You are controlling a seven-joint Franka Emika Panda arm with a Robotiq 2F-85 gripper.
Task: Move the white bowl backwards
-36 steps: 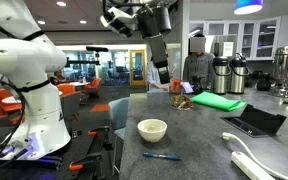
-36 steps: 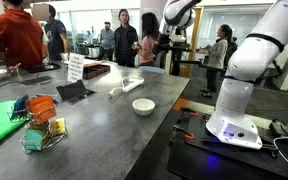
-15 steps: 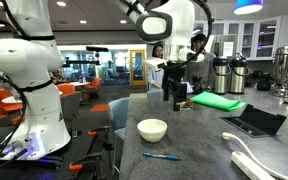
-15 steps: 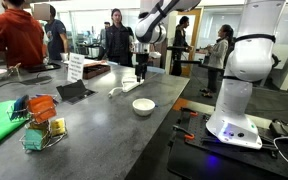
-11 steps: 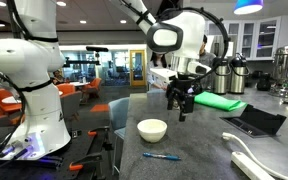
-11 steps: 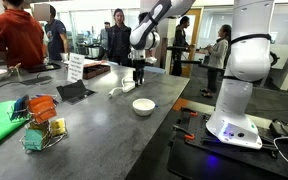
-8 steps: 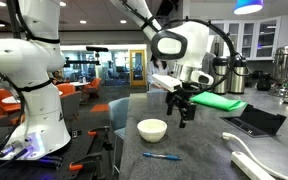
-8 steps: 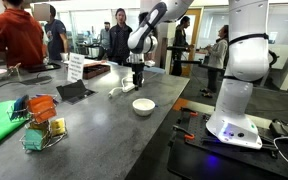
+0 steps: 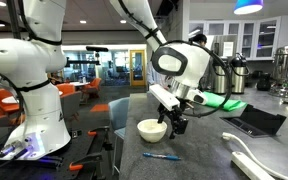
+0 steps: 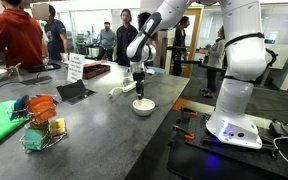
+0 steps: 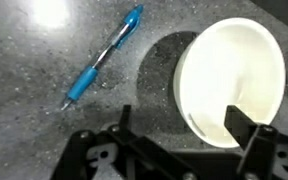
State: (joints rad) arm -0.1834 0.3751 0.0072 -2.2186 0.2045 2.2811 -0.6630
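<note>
The white bowl (image 9: pixel 152 129) sits upright on a speckled grey counter (image 9: pixel 199 148) in a busy open-plan office, mouth up, round with no long axis. The gripper (image 9: pixel 174 123) hangs at its rim, jaws spread, one finger (image 11: pixel 239 125) inside. A blue pen (image 11: pixel 104 57) lies near.

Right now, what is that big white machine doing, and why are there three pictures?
It is a white robot arm with a black claw at its end. Two pictures come from cameras standing near the grey table. The third comes from a camera on the arm's wrist, looking down. On the table lie a small round cream-white bowl and a blue plastic pen. The claw is open and holds nothing. In the wrist view one finger hangs over the inside of the bowl and the other outside, so the claw straddles the rim.
</note>
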